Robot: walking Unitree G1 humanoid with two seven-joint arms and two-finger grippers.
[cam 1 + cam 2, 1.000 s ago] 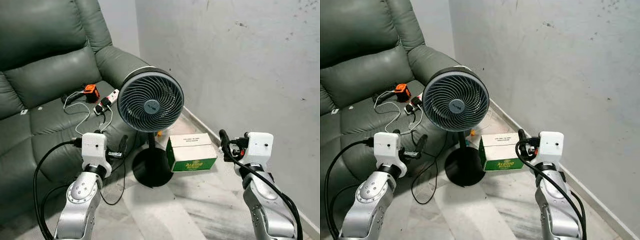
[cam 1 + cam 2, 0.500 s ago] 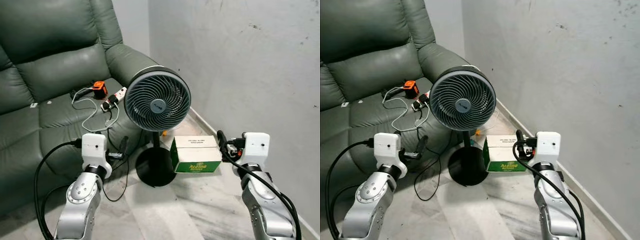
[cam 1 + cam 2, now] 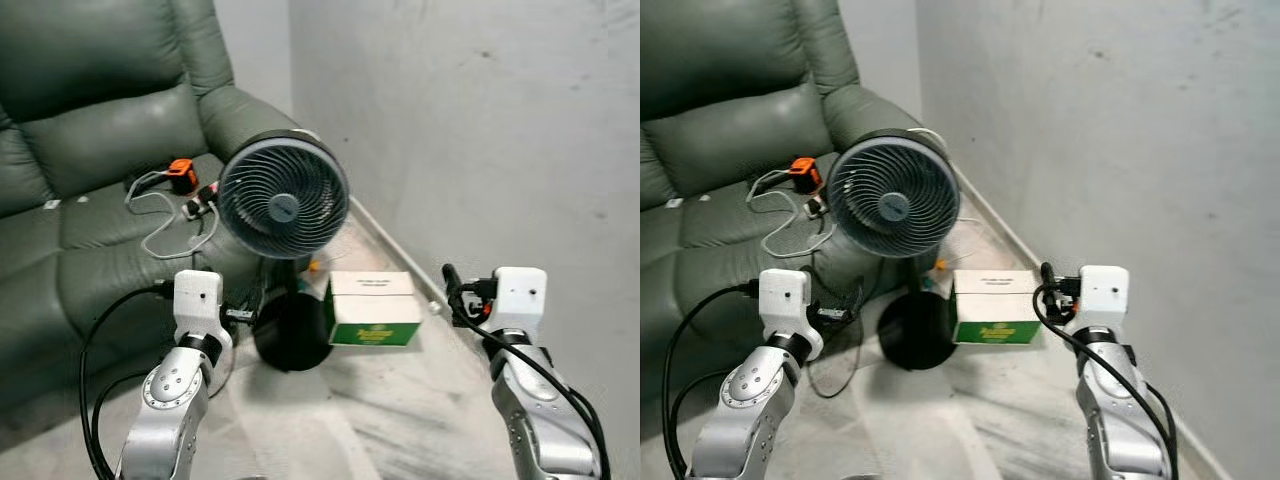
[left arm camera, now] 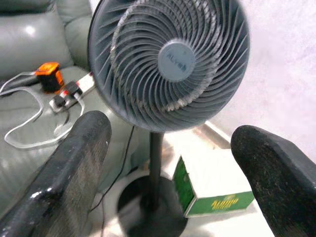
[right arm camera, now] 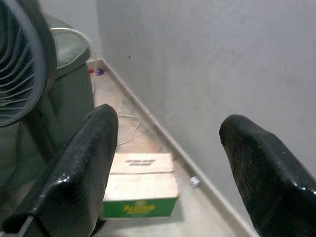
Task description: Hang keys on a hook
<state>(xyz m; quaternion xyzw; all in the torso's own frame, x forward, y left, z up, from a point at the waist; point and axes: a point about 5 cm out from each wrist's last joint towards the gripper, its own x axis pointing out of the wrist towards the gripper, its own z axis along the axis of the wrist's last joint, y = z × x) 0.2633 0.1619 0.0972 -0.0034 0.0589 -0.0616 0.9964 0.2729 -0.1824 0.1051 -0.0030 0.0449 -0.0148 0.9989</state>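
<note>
My left gripper (image 4: 170, 131) is held low in front of me, open, with nothing between its black fingers (image 4: 74, 163). It points at a grey standing fan (image 3: 283, 208). My right gripper (image 5: 168, 121) is also held low and open, with nothing in it. It points toward the foot of the grey wall (image 3: 480, 120) and a green and white box (image 5: 140, 190). In the left eye view the left gripper (image 3: 245, 312) sits just left of the fan's base, and the right gripper (image 3: 452, 288) is right of the box.
A dark green leather sofa (image 3: 90, 150) is at the left, with an orange device (image 3: 181, 172), a power strip and white cables on its seat. The fan's round black base (image 3: 288, 340) stands on the marble floor (image 3: 400, 420), next to the green and white box (image 3: 373, 308). The wall runs along the right.
The whole picture has swung and is now slightly blurred, so the camera has moved. Both arms keep the same pose, fingers still apart.
</note>
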